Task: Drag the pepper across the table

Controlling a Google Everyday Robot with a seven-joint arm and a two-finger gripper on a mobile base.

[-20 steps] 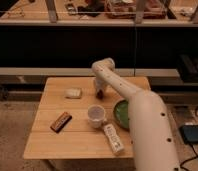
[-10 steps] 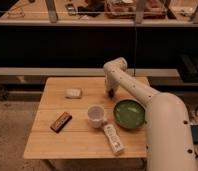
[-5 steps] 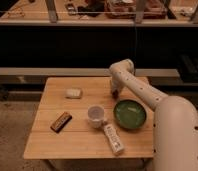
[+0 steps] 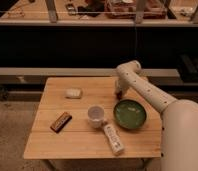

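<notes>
Dark red, the pepper [image 4: 120, 94] is held above the table [image 4: 52, 140] right at the tip of the gripper [image 4: 119, 91]. Just in front of the tip sits the green bowl [image 4: 130, 113]; moving that way could jam the pepper against it.

Dim, warm amber cast overall. Desk [image 4: 82, 135] is the brightest patch, lit from above; bkgd under the shelves nearly black. Soft blur throughout, edges smeared. Claw [image 4: 119, 93] sits near desk's far right edge, in arm's shadow.
</notes>
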